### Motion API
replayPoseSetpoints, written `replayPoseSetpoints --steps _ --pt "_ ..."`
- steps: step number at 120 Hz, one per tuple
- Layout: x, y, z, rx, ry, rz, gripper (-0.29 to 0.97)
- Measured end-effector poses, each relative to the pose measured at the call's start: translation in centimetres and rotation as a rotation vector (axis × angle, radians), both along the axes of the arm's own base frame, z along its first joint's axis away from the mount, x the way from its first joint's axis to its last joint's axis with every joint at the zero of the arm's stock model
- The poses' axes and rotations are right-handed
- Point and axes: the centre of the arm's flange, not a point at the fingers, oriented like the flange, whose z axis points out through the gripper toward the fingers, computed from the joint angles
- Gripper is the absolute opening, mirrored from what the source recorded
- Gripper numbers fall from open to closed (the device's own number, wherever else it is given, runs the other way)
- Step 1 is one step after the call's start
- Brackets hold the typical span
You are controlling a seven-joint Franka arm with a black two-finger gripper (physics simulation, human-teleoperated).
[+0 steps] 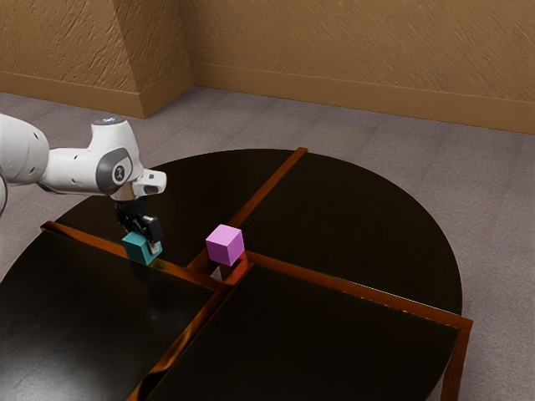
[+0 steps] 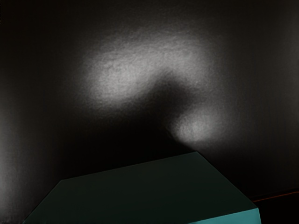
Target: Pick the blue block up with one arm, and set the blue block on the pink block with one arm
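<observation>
Blue block (image 2: 154, 191): close under the hand in the wrist view; in the exterior view (image 1: 140, 249) it sits by a rail, toward the exterior view's left of the pink block.
Claw: gripper (image 1: 142, 236) narrow, closed on the blue block from two sides, fingers pointing down.
Lift: whether the block is off the table yet cannot be told.
Pink block (image 1: 225, 244): upright at the crossing of the rails, apart from the blue block; top face bare.
Table (image 1: 351, 217): round, dark, glossy, split into four quarters.
Rails (image 1: 269, 185): raised wooden strips; one runs under the blue block toward the pink one.
Step in hand: probably the lift and carry.
Handling advice: raise straight up until the blue block's underside is above the pink top, then travel toward the exterior view's right; square the faces, lower gently, release only once seated.
Hazards: a low carry would likely knock the pink block or catch a rail.
Open room: the short path between the blocks is free; quarters beyond are bare.
</observation>
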Motion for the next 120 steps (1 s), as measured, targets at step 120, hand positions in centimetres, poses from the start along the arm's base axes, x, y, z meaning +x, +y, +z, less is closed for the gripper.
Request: replayPoseSetpoints --steps 120 --pt "-0.03 -0.10 0.04 0.006 0.004 0.042 0.45"
